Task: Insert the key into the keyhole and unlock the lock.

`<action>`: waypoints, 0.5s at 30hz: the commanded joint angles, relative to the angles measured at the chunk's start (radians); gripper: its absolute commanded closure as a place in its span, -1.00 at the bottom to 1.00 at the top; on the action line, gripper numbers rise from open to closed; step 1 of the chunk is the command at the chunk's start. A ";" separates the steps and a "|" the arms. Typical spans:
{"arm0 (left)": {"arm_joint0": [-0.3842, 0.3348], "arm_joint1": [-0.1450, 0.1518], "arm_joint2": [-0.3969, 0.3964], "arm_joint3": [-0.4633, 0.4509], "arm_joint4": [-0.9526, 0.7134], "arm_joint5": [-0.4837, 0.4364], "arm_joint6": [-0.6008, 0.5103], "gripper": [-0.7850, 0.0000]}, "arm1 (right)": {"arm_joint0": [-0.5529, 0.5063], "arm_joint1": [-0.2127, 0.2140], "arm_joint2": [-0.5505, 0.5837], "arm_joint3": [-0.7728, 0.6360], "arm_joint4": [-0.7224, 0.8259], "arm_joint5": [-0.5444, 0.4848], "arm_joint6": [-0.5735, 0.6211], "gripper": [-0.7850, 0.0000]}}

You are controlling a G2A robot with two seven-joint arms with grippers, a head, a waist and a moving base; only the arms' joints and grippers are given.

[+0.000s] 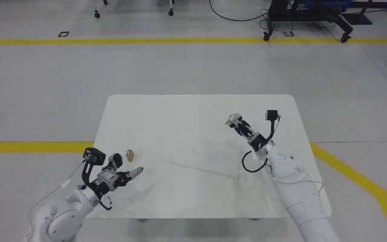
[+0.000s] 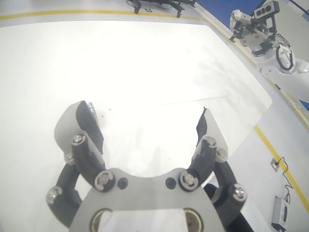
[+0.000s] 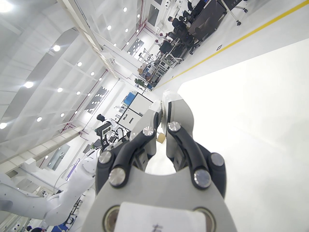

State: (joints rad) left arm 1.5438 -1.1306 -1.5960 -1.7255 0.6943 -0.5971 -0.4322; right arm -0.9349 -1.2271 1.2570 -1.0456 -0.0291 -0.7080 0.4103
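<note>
My left gripper (image 1: 126, 166) is spread wide well above the table (image 1: 181, 121) near its front left corner. The lock (image 1: 129, 156), small and brass-coloured, lies just beside one fingertip; from my left wrist only a shiny sliver shows past that finger's pad. My right gripper (image 1: 233, 120) is well apart over the right side, pinched narrow. I cannot make out whether the key is between its tips.

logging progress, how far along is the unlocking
Nothing looks done. The lock lies on the table beside the open left gripper, ungripped. The right gripper is shut and raised; whether it holds a key is unclear. Inserting and turning remain.
</note>
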 commanded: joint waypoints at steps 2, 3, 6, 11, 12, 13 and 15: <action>-0.062 0.005 0.062 0.079 -0.334 -0.115 -0.174 -1.00 | -0.018 -0.005 -0.029 -0.031 0.057 0.038 0.060 1.00; -0.086 0.008 0.076 0.097 -0.409 -0.129 -0.234 -1.00 | -0.018 -0.007 -0.036 -0.036 0.087 0.053 0.091 1.00; -0.146 0.016 0.112 0.126 -0.575 -0.150 -0.377 -1.00 | -0.013 -0.010 -0.061 -0.048 0.160 0.100 0.185 1.00; -0.229 0.017 0.246 0.163 -0.769 -0.129 -0.586 -1.00 | 0.003 -0.014 -0.083 -0.055 0.260 0.129 0.313 1.00; -0.265 0.017 0.282 0.194 -0.919 -0.084 -0.686 -1.00 | 0.002 -0.016 -0.090 -0.057 0.269 0.126 0.326 1.00; -0.310 0.018 0.304 0.231 -1.047 -0.019 -0.772 -1.00 | 0.002 -0.017 -0.096 -0.058 0.271 0.122 0.333 1.00; -0.391 0.018 0.331 0.296 -1.179 0.064 -0.855 -1.00 | 0.003 -0.019 -0.110 -0.057 0.280 0.115 0.354 1.00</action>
State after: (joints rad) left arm 1.2097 -1.1124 -1.2819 -1.4765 -0.2849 -0.5938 -1.2128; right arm -0.9323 -1.2451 1.1543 -1.1034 0.2455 -0.5894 0.7528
